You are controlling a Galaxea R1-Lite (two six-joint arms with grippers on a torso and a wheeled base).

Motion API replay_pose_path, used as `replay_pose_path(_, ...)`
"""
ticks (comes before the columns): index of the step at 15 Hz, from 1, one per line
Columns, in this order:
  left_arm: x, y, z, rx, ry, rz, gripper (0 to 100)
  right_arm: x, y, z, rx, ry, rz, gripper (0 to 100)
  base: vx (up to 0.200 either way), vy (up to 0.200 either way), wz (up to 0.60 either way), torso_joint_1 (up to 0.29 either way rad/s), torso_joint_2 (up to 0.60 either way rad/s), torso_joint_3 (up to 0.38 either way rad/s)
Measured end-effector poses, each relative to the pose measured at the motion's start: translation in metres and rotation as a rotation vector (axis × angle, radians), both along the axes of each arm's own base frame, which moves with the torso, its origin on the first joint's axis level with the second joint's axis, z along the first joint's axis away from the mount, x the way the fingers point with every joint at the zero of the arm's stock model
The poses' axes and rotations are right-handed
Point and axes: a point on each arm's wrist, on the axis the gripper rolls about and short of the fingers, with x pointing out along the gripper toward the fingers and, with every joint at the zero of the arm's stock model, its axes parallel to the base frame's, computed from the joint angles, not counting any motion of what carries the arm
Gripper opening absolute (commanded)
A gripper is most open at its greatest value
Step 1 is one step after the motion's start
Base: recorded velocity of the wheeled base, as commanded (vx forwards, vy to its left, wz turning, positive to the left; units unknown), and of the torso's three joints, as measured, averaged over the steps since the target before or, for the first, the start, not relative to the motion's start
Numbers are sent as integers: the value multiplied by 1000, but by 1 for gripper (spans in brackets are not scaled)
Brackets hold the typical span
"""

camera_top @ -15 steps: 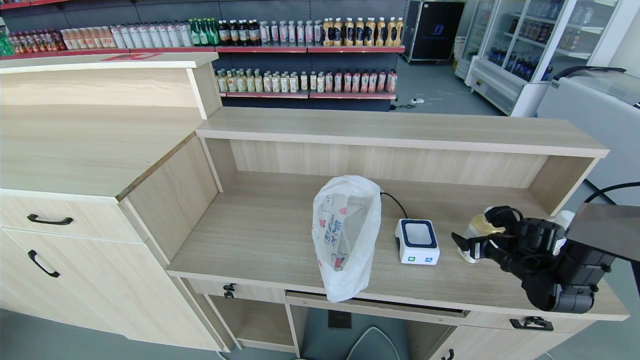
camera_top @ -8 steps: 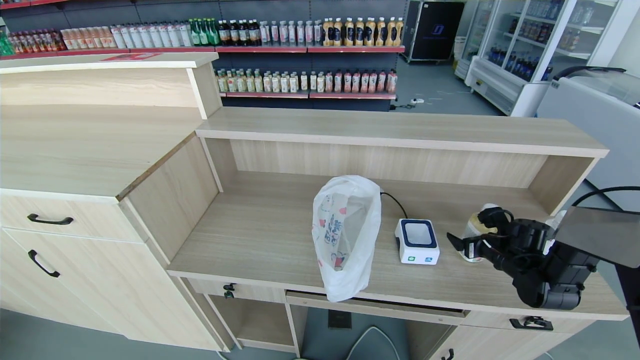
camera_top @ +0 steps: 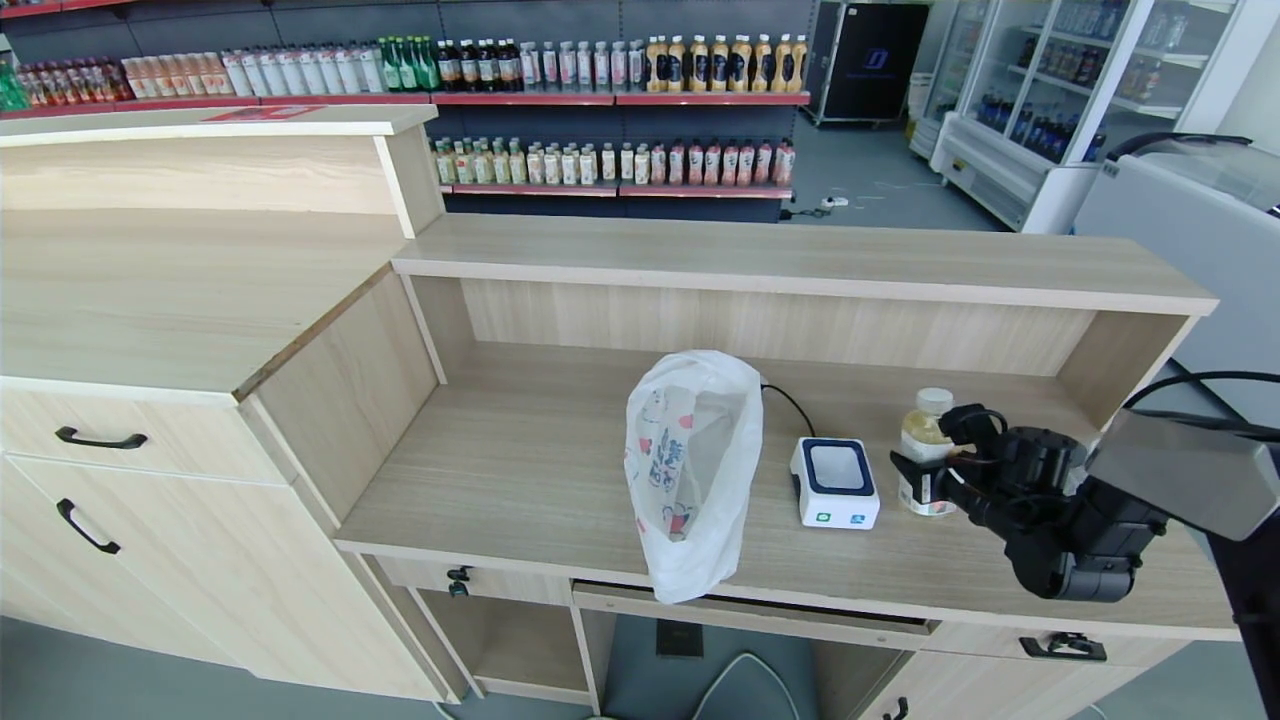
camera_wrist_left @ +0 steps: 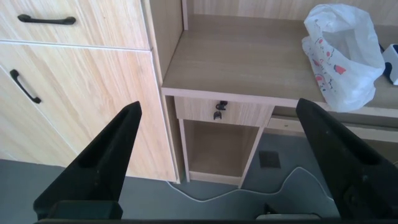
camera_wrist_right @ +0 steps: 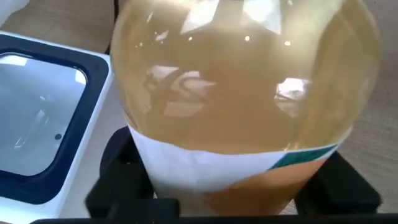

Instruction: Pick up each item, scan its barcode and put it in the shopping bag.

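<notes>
Well, the right hand (camera_top: 930,455) clasps the smooth, rounded bottle (camera_top: 922,430) at its label, so it could slip or twist beside the scanner (camera_top: 835,482).

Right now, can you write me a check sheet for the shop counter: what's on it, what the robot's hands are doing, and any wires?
Surface: light wooden counter, flat.
Job's things: white plastic shopping bag with red and blue print stands mid-counter. The white barcode scanner with dark-framed window is beside it. The clear bottle of pale yellow drink with white cap is upright on the scanner's other side.
Clutter: nothing seen.
Grippers: right gripper shut on the bottle; left gripper open, empty, away from the counter.
Cables: black cable runs from the scanner behind the bag.
Surroundings: shelves of bottled drinks, glass-door fridges.
</notes>
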Motion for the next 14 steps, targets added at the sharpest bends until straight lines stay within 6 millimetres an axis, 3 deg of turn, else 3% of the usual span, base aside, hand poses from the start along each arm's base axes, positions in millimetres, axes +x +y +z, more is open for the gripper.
replay_pose_path(10, 0, 0, 0, 0, 0, 1, 100, -9, 1, 30, 50, -23, 69, 0, 0, 0, 0, 0, 0, 0)
replay_pose_path(12, 0, 0, 0, 0, 0, 1, 100, -13, 3, 53, 137, -39, 104, 0, 0, 0, 0, 0, 0, 0)
replay_pose_path(14, 0, 0, 0, 0, 0, 1, 100, -22, 6, 91, 249, -7, 189, 0, 0, 0, 0, 0, 0, 0)
